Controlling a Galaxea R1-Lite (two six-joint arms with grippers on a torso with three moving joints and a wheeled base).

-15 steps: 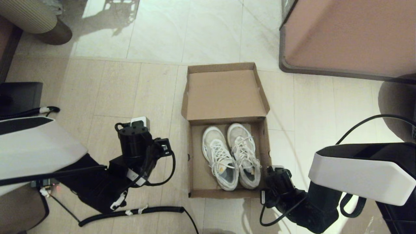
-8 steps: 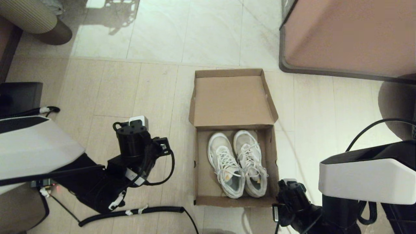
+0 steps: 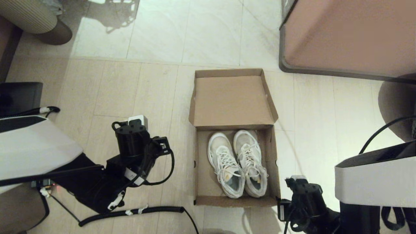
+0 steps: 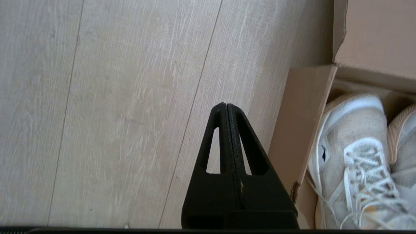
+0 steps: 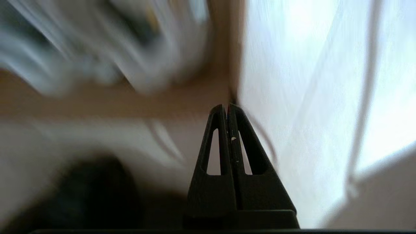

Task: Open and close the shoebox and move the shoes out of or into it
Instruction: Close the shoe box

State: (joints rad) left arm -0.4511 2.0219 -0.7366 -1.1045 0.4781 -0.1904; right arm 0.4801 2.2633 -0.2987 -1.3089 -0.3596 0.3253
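Observation:
The brown cardboard shoebox [image 3: 196, 169] lies open on the floor, its lid [image 3: 232, 100] flipped back on the far side. Both white lace-up shoes [image 3: 237, 162] lie side by side inside, toes away from me. My right gripper [image 5: 226, 106] is shut and empty, just off the box's near right corner; its wrist [image 3: 304, 198] shows in the head view. My left gripper [image 4: 226, 104] is shut and empty, hanging over bare floor left of the box wall [image 4: 302, 123], with one shoe [image 4: 351, 156] beyond it. That arm's wrist [image 3: 131, 143] sits left of the box.
A large pinkish-brown cabinet [image 3: 347, 35] with dark edging stands at the far right. A coiled black cable [image 3: 136, 213] lies on the floor near my left arm. A round ribbed stool [image 3: 35, 22] is far left, and a dark block [image 3: 19, 94] sits at the left edge.
The shoebox slid a little to the right and toward me, then stopped. My right gripper has drawn back from its near right corner. The left arm has barely moved.

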